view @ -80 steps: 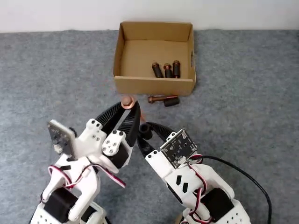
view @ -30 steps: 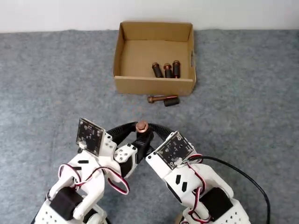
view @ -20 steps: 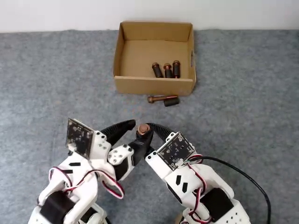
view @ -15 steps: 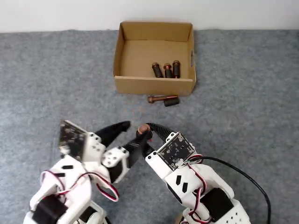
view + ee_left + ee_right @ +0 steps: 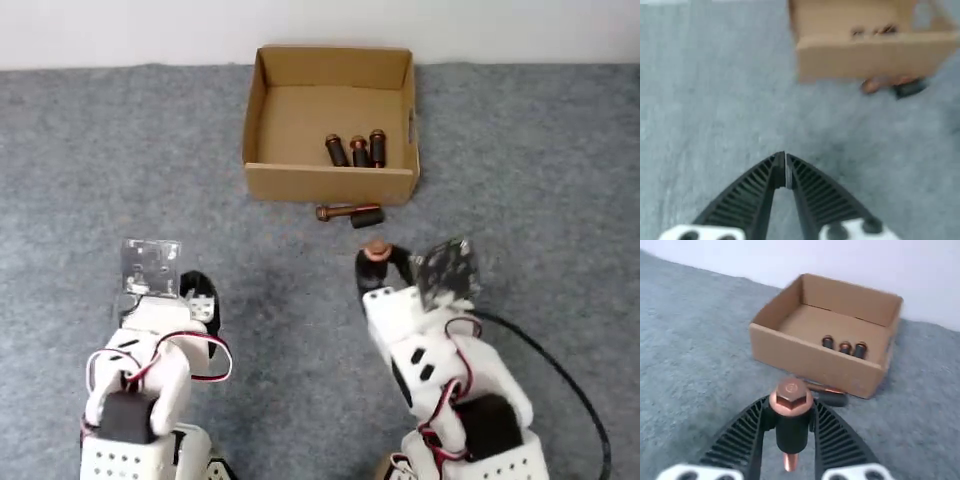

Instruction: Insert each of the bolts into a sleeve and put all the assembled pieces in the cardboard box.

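One cardboard box [image 5: 330, 185] holds three assembled pieces [image 5: 357, 150]. The left pincer [image 5: 785, 159] has released and drawn back, pressed together, empty. The right pincer [image 5: 789, 407] alone pinches the sleeved bolt [image 5: 791, 430] short of the box: insertion complete, deposit pending.

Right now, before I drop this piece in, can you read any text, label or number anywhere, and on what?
None can be read.
On the box: plain cardboard; a dark mark on its right wall is too small to read.
On the held bolt in the right gripper: no legible marking.
On the left arm's board and the right arm's board: nothing legible.
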You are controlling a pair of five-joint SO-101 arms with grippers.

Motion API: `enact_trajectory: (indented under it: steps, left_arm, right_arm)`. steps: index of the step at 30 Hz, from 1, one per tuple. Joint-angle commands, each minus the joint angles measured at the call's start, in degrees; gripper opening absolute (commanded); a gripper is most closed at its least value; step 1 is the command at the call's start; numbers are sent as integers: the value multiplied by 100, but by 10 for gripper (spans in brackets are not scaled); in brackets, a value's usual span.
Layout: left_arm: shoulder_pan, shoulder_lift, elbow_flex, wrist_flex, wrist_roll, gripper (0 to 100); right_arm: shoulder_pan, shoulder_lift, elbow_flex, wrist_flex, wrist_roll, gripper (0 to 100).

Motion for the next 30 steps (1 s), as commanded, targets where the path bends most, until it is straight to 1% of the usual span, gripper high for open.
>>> enact_trajectory:
  steps: [1,9,14,18,21,27,30]
  left_arm:
    - [-97,-62,505,-563,-79,4]
    - [-88,-62,1446,-1538,-79,4]
    - [-88,-62,1859,-1925,-79,5]
    - [-88,-26,1868,-1925,-53,5]
    - [-88,-18,1868,-1749,-44,5]
    - [-97,-18,1868,-1732,-44,5]
    - [-255,-18,1868,-1758,-44,5]
  right_arm:
    - [286,980,-1064,22,-132,8]
    - [664,4101,-3314,-48,-141,8]
    - [822,5982,-4774,-681,-105,8]
    - [813,7407,-5960,-1033,-88,8]
    - [813,8453,-6822,-1191,-88,9]
    - [822,10343,-8422,-1481,-70,9]
    - [822,11178,-9134,-1490,193,9]
